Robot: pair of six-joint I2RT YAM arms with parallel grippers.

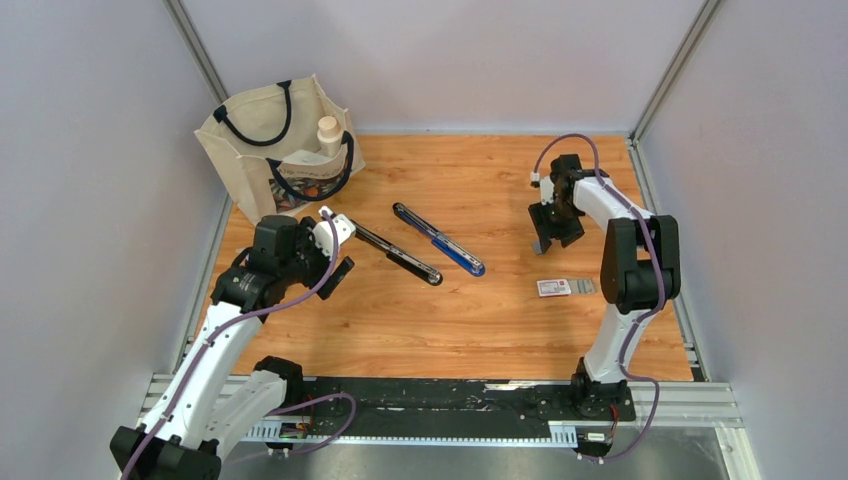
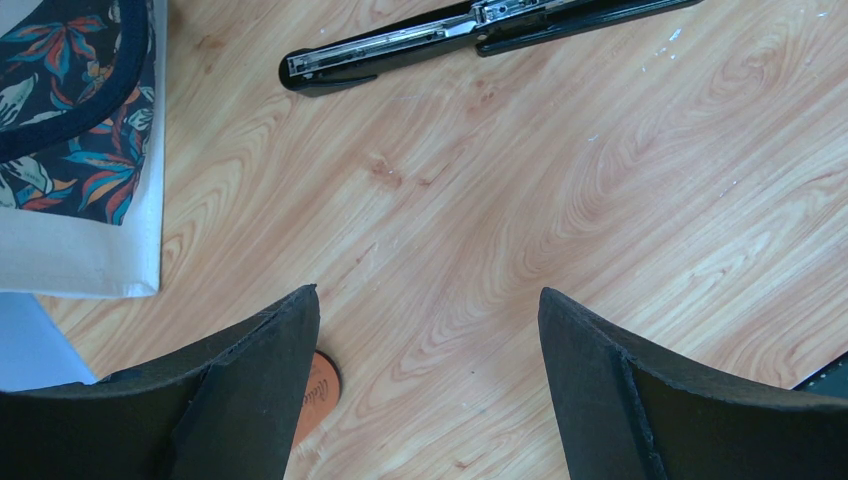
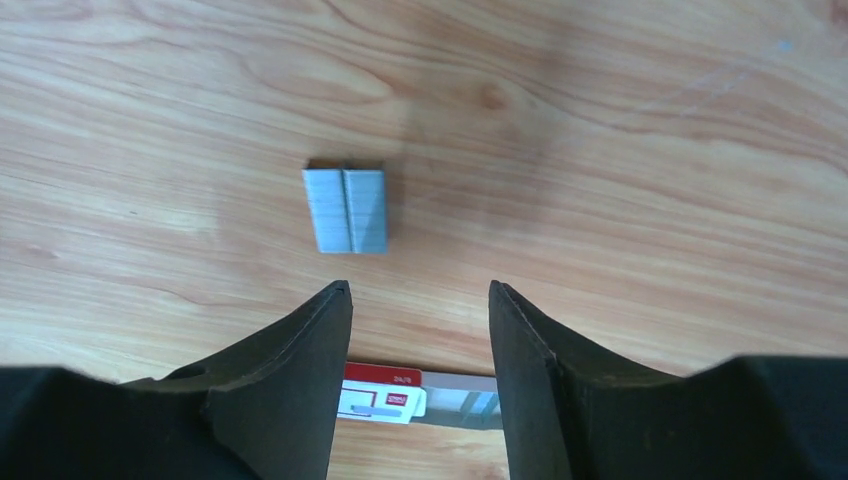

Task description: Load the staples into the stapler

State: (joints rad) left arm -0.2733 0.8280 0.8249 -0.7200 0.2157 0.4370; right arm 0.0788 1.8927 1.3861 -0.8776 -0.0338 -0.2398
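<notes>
A black stapler (image 1: 400, 255) (image 2: 470, 28) lies opened flat in the middle of the table, its metal channel facing up. A blue and black stapler (image 1: 440, 240) lies beside it. In the right wrist view a small grey block of staples (image 3: 346, 210) rests on the wood just beyond my right gripper (image 3: 418, 287) (image 1: 548, 243), which is open and holds nothing. The white box with red print (image 3: 400, 395) (image 1: 553, 288) lies under that gripper, its grey tray slid out. My left gripper (image 2: 428, 291) (image 1: 345, 252) hangs open over bare wood, short of the black stapler.
A cream tote bag (image 1: 280, 150) (image 2: 70, 150) with a floral print and a white bottle (image 1: 328, 133) stands at the far left corner. An orange round tag (image 2: 318, 395) lies by my left finger. Grey walls enclose the table; a metal rail (image 1: 450, 405) runs along the near edge.
</notes>
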